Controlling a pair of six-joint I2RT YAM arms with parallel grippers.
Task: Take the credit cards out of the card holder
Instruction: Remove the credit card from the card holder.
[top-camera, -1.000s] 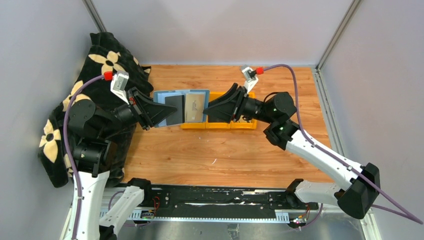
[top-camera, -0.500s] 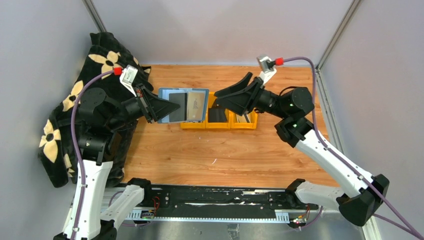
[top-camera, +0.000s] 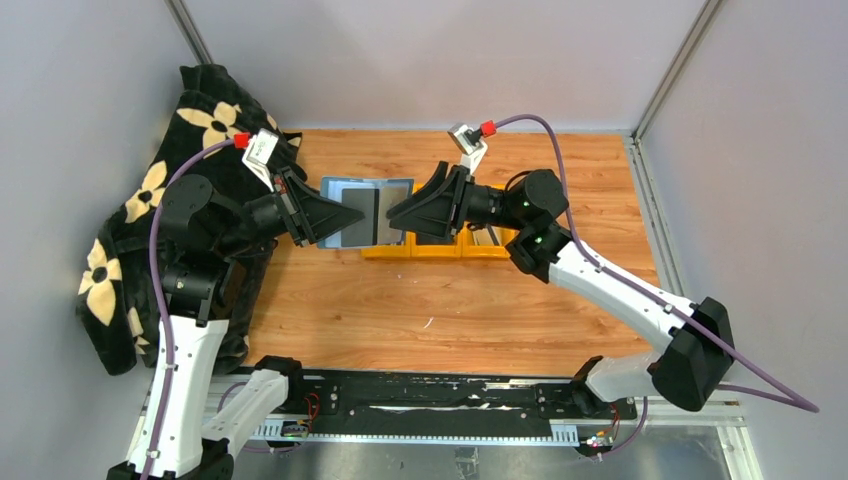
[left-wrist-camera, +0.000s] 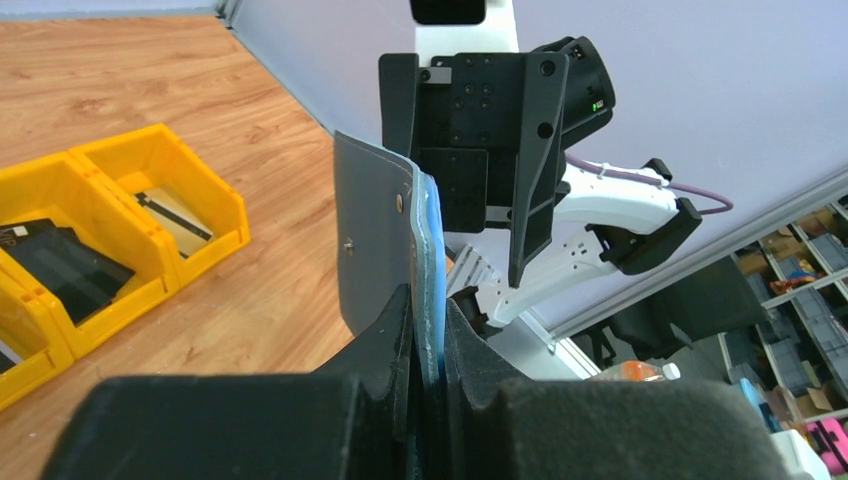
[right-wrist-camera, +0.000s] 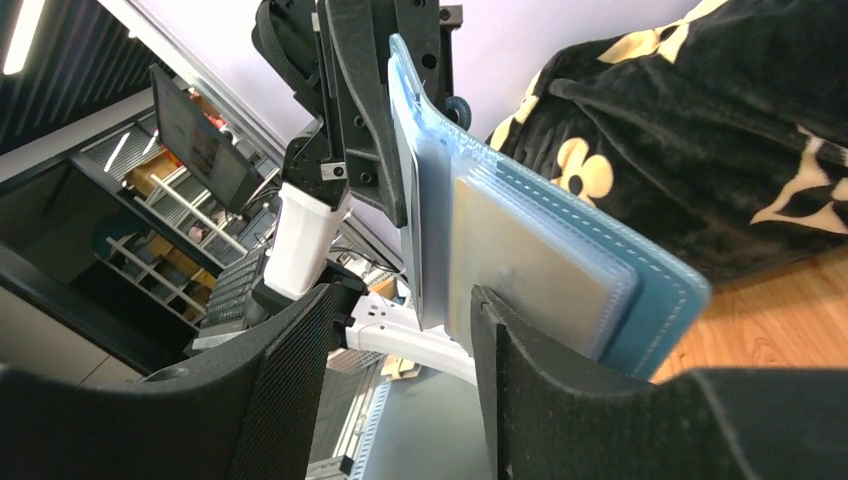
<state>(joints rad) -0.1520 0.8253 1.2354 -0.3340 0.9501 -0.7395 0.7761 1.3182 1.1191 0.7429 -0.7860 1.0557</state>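
While left jaws clamp the unfolded card holder (top-camera: 362, 184), long axis arm-to-arm, right jaws gape over its inner face.

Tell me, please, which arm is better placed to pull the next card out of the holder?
Right. The left gripper is shut on the card holder, holding it open; the right gripper is open at the pockets, where a credit card shows.

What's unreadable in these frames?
- Number of cards in the card holder: top view, right claw covers part of it; right wrist view shows the pockets at a slant only.
- Right claw contact with a card: right wrist view, its near finger blocks it.
- Yellow bins contents: top view, right arm covers them; left wrist view cuts one bin at the left edge.
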